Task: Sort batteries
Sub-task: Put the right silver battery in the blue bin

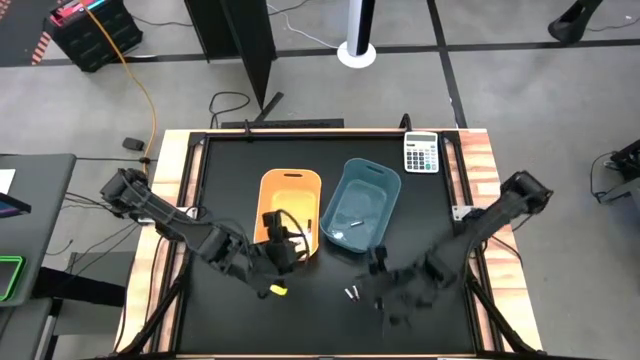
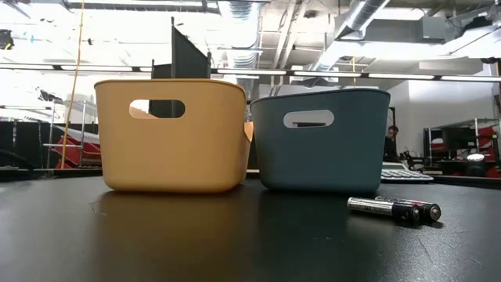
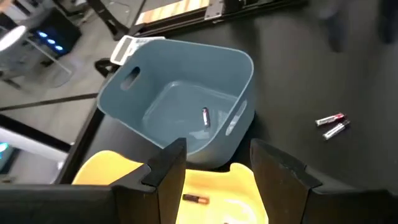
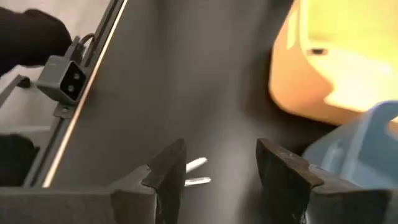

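Note:
Two slim batteries point(image 1: 351, 294) lie side by side on the black table, in front of the blue bin point(image 1: 360, 205); the low view shows these two batteries point(image 2: 395, 209) as silvery with black ends. One battery point(image 3: 205, 116) lies inside the blue bin. Another battery point(image 3: 194, 198) lies in the orange bin point(image 1: 290, 205). My left gripper point(image 3: 217, 149) hovers open over the orange bin's near end and holds nothing. My right gripper point(image 4: 221, 149) is open above the table, and the pair of batteries point(image 4: 196, 172) shows just beyond its fingers.
A grey-white calculator point(image 1: 421, 152) lies at the table's far right corner. The two bins stand side by side mid-table, nearly touching. Wooden rails point(image 1: 480, 170) border the black tabletop. Bare table lies near the front edge to the left of the loose batteries.

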Tool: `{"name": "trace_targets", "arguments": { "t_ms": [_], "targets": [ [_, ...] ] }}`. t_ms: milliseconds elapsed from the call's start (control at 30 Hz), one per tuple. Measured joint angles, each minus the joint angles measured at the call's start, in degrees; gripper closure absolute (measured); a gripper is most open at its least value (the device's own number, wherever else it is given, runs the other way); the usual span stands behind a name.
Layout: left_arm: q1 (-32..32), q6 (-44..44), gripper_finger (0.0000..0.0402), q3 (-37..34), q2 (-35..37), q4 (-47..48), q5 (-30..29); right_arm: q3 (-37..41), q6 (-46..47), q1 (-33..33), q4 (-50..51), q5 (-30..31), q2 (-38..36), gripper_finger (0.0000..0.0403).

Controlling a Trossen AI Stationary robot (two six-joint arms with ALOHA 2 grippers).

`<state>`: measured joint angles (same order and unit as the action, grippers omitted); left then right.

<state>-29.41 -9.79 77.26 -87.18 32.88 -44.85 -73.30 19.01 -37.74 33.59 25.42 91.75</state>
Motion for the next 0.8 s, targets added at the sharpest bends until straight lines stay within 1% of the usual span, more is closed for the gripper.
{"name": "trace_targets", "arguments": {
  "t_ms": [167, 267, 400, 500, 567, 700, 800],
  "targets": [
    [2.2, 3.8, 0.0229, -5.4, 2.8, -6.9, 3.8, 0.0, 13.9, -5.8, -1.1, 9.7, 7.5, 0.0195],
    [3.2, 7.4, 0.0229, -8.9, 5.1, -13.2, 8.0, 0.0, 22.9, -7.6, -1.2, 14.2, 12.1, 0.0195],
    [4.9, 10.5, 0.0229, -14.2, 8.6, -20.7, 13.6, 0.0, 33.2, -8.5, -2.1, 16.5, 18.0, 0.0195],
    [5.7, 10.7, 0.0229, -17.6, 11.0, -23.4, 14.6, 0.0, 38.1, -8.4, -3.5, 17.6, 21.3, 0.0195],
    [5.8, 10.7, 0.0229, -19.3, 12.2, -23.7, 14.6, 0.0, 40.8, -8.0, -3.3, 18.4, 22.5, 0.0195],
    [5.8, 10.4, 0.0229, -22.0, 13.8, -24.9, 14.6, 0.0, 45.0, -6.9, -1.7, 19.1, 22.9, 0.0197],
    [5.8, 10.4, 0.0229, -22.9, 14.2, -25.4, 14.6, 0.0, 46.2, -5.8, -1.5, 19.7, 22.9, 0.0202]
  ]
}}
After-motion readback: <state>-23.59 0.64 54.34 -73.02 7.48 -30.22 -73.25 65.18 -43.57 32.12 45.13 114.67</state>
